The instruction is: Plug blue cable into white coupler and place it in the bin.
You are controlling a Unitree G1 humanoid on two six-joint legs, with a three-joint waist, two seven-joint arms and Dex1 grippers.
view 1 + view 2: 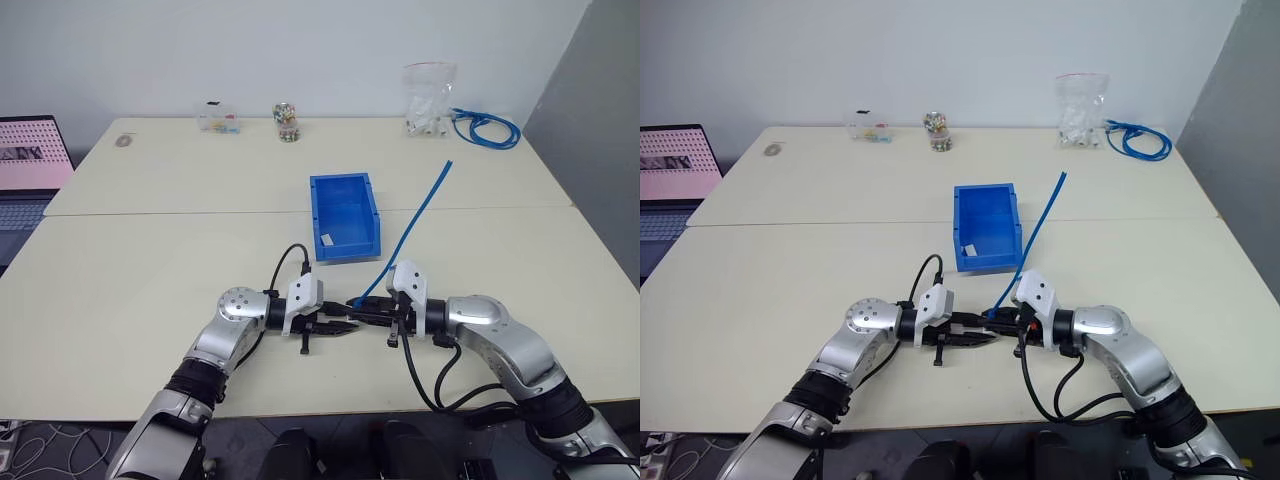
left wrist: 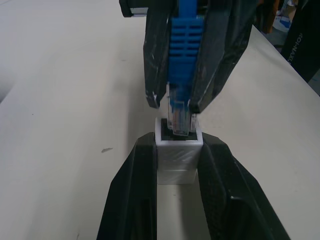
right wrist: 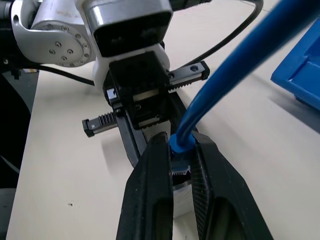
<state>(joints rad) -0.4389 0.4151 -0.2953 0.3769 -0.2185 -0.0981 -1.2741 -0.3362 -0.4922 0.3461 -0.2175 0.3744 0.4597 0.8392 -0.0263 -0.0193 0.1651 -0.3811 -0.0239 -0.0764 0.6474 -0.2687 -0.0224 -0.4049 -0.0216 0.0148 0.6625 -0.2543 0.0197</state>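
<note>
Both grippers meet tip to tip near the table's front middle. My left gripper (image 1: 343,327) is shut on the white coupler (image 2: 179,155), a small white block with its dark socket facing the other gripper. My right gripper (image 1: 358,306) is shut on the blue cable (image 1: 415,225) just behind its clear plug (image 2: 180,117). The plug's tip sits in the mouth of the coupler's socket. From the grip, the cable rises as one stiff strand, up and away to the right. The blue bin (image 1: 341,180) stands just beyond the grippers and holds a small white scrap.
Along the far edge are a clear bag of white pieces (image 1: 430,100), a coiled bundle of blue cable (image 1: 487,128), a small jar (image 1: 288,122) and a small clear box (image 1: 218,118). A laptop (image 1: 30,160) sits at the far left.
</note>
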